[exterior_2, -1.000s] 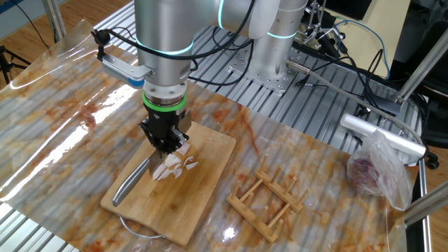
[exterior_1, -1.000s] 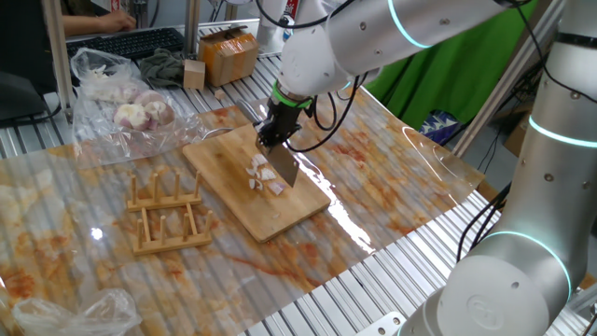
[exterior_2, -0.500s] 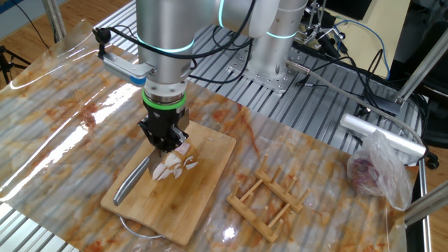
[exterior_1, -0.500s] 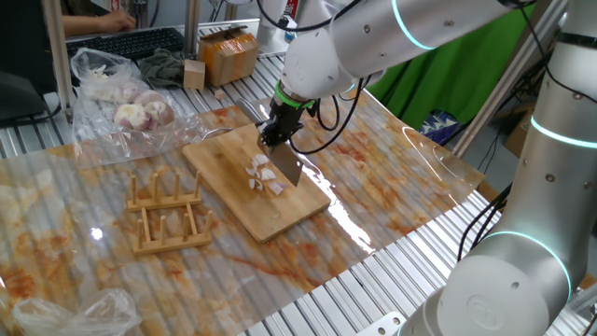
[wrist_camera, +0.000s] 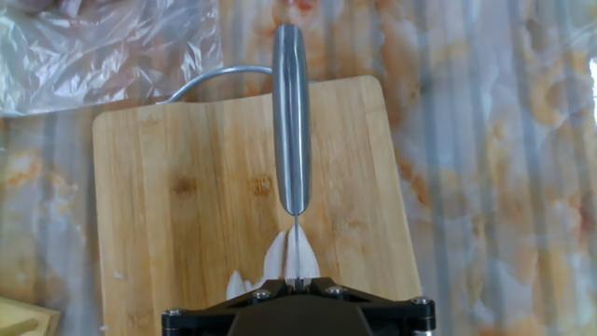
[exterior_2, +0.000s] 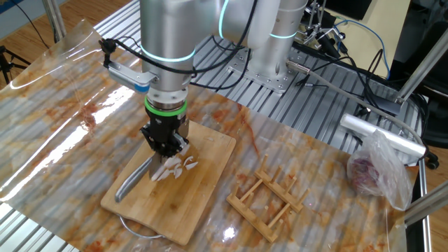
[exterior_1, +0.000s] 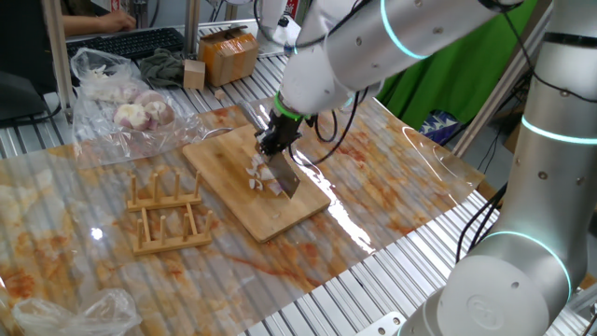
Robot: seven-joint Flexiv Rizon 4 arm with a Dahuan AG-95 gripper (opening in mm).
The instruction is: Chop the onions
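Gripping the knife (exterior_2: 136,180) with the jaws clenched on it, your gripper (exterior_2: 165,143) stands almost straight down over the cutting board (exterior_1: 233,182), and the blade meets the onions (exterior_2: 173,166) there. In the hand view the knife's spine (wrist_camera: 292,121) runs straight away from the camera, and white onion flesh (wrist_camera: 289,257) splays to both sides of it, so I judge the edge is in or on a piece.

You have a small cluster of pale, glossy pieces with a purplish tinge near the middle of the board, touching one another. Expect them to be light, wet and slippery: a curved, peeled surface can skid sideways under the edge or roll. They look layered, so they will likely separate into slivers instead of cutting as 1 solid lump. They are crisp but not hard, so little force should be needed, and the wood beneath gives firm support.

Do not take hold of the onions themselves; with only 1 gripper, your hold belongs on the knife, kept firm so the blade does not twist. Bring the edge down across the thickest piece, where its flat side rests on the board. Watch for bits clinging to the blade or sliding toward the board's edge.

The bag of whole bulbs (exterior_1: 126,103) lies right beside the board and is not your concern.
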